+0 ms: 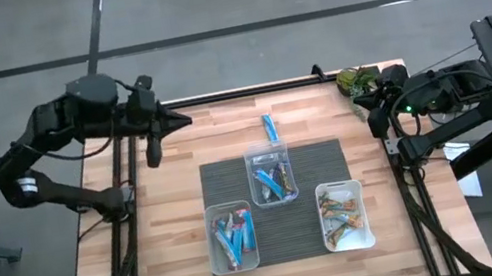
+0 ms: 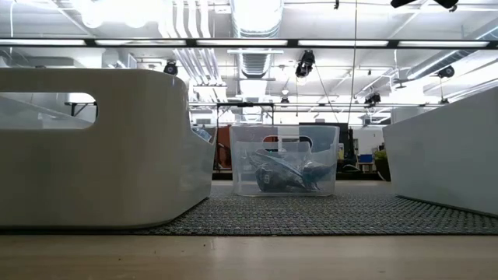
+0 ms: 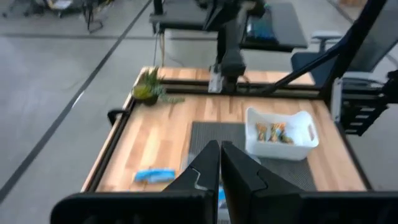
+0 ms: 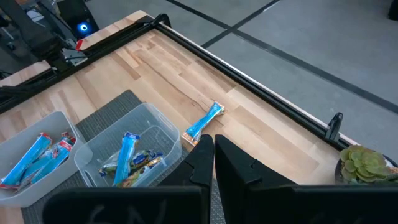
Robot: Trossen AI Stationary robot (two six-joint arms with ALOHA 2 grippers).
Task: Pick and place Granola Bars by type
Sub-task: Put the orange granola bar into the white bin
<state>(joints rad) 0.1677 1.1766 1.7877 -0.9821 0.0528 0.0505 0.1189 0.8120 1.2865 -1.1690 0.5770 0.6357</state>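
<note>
While the right arm waits at the worktop's [image 1: 181, 231] far corner and the left arm is still moving, the left gripper [image 1: 184, 119] and right gripper [image 1: 369, 104] keep their jaws pressed together, holding nothing. One bright blue bar [image 1: 270, 129], shiny and slim, lies bare on the wood just beyond the mat [image 1: 223, 178]. Three tubs stand on the mat: the left tub [image 1: 231, 237] holds blue bars, the middle tub [image 1: 271, 175] blue and dark ones, the right tub [image 1: 344, 215] tan ones. A green plant [image 1: 355, 79] sits at the corner near the right gripper.
</note>
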